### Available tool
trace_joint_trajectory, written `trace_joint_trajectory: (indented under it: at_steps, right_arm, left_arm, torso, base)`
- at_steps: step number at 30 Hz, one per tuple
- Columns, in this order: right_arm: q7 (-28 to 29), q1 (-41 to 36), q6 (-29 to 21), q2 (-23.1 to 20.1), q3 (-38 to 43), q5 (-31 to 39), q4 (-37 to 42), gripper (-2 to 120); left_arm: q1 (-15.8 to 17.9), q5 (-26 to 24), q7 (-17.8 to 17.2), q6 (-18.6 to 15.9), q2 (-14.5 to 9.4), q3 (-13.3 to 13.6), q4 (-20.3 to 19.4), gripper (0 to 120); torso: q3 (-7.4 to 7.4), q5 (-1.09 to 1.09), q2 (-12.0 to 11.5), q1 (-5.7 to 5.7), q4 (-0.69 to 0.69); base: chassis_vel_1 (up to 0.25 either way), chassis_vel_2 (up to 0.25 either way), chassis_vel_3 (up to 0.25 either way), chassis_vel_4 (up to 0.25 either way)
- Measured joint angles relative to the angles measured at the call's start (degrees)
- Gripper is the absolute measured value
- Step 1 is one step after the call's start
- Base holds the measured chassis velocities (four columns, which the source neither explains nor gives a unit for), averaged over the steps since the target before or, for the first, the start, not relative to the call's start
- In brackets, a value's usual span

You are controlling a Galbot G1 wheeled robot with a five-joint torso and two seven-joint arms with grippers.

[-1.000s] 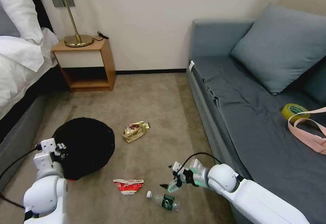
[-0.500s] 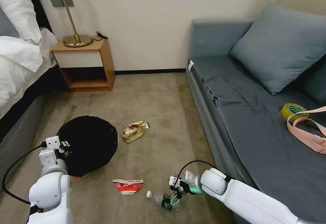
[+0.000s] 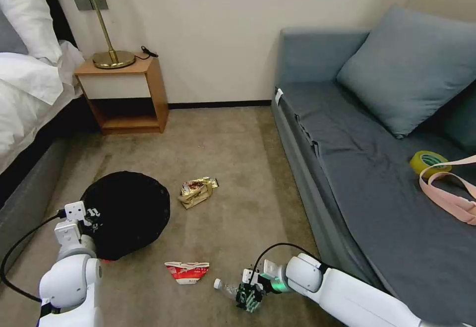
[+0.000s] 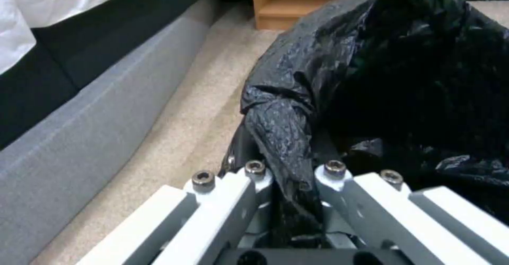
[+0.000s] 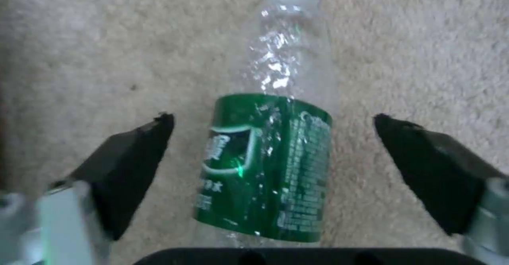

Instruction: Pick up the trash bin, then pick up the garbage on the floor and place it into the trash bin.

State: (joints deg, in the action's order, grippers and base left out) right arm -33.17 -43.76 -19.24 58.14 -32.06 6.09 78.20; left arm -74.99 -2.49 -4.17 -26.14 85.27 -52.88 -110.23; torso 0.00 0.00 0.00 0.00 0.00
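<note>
A green label with unreadable white print is carried by the bottle (image 5: 270, 153), lying on the floor (image 3: 233, 168) between the wide-open right pincer (image 5: 273, 153). The trash bin's liner (image 4: 286, 138) is clamped by the left pincer (image 4: 290, 177).

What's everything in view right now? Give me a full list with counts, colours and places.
trash bin: 1, black liner, floor beside the bed
bottle: 1, clear with green label, lying on the carpet
carton: 1, red and white, carpet left of the bottle
snack wrappers: 1 clump, gold-brown, carpet right of the bin
nightstand: 1, wood, by the wall
lamp: 1, brass stem, on the nightstand
sofa: 1, grey-blue, right side
tape roll: 1, yellow-green, on the sofa
strap: 1, pink, on the sofa
left gripper: shut on the liner
right gripper: open, straddling the bottle
</note>
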Motion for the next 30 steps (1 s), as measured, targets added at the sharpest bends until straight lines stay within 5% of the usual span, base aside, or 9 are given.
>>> trace_joint_trajectory:
  at_steps: [16, 24, 30]
  right_arm:
    - [-1.66, -1.75, 1.19, 0.7, 2.66, -1.27, -1.02, 34]
    - [-1.74, -1.9, 1.41, 0.64, 3.6, -1.34, -0.87, 16]
    - [-1.93, -1.09, 2.09, 0.61, 6.74, -1.24, 0.09, 16]
  left_arm:
    - [-0.01, -0.07, 0.11, 0.14, -0.03, 0.2, 0.07, 4]
    - [0.01, -0.04, 0.19, 0.14, -0.05, 0.29, 0.07, 4]
    - [-0.51, -0.01, 0.7, 0.43, -0.09, 0.23, -0.12, 4]
  torso:
    - [0.0, 0.0, 0.0, 0.0, 0.0]
    - [0.0, 0.0, 0.0, 0.0, 0.0]
    - [0.0, 0.0, 0.0, 0.0, 0.0]
  base:
    - [0.0, 0.0, 0.0, 0.0]
    - [0.0, 0.0, 0.0, 0.0]
    - [0.0, 0.0, 0.0, 0.0]
